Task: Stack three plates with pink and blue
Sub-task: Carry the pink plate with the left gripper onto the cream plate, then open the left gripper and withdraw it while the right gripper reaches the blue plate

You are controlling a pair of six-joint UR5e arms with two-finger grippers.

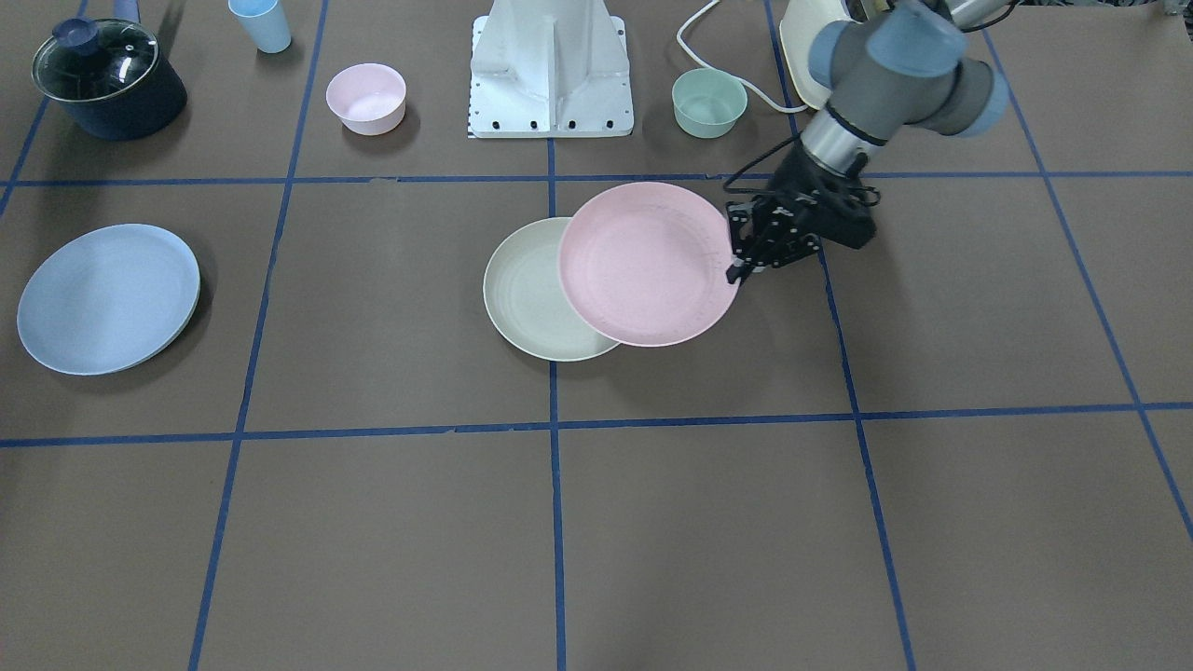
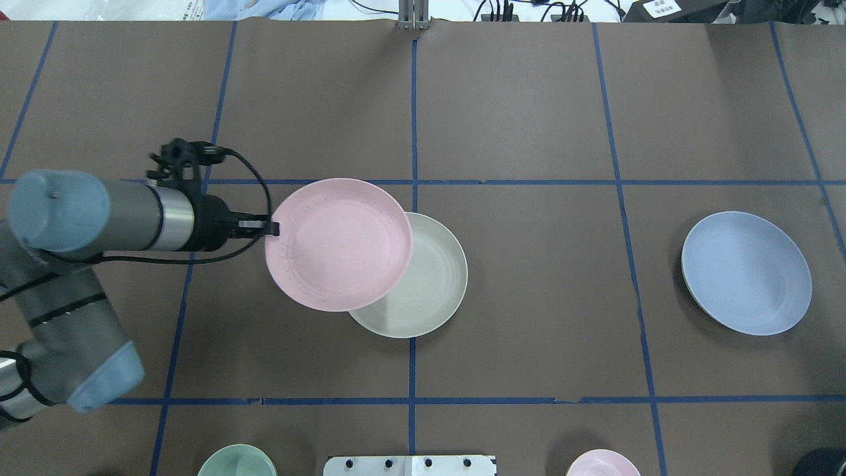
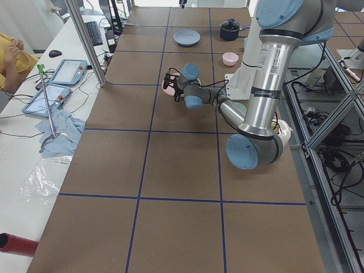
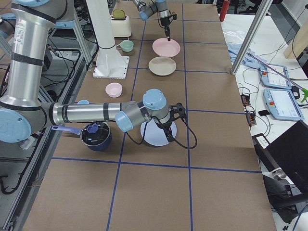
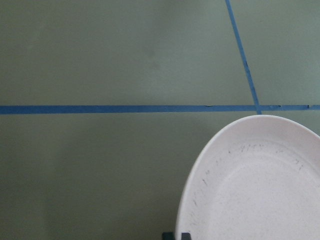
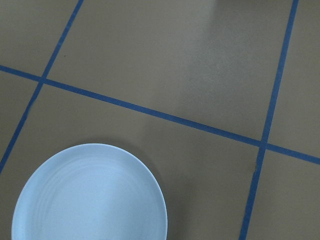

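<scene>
My left gripper (image 1: 741,270) is shut on the rim of the pale pink plate (image 1: 643,266) and holds it level above the table. In the overhead view the pink plate (image 2: 337,244) overlaps the left part of the cream plate (image 2: 429,291), which lies flat near the table's middle. The left wrist view shows the pink plate (image 5: 260,190) at lower right. The light blue plate (image 2: 747,272) lies alone on my right side and shows in the right wrist view (image 6: 90,197). My right gripper (image 4: 169,137) shows only in the exterior right view, by the blue plate; it is wide open.
Along the robot's edge stand a dark pot with a glass lid (image 1: 107,79), a light blue cup (image 1: 261,23), a small pink bowl (image 1: 366,98), the white robot base (image 1: 552,65), a mint-green bowl (image 1: 709,102) and a cream appliance (image 1: 802,47).
</scene>
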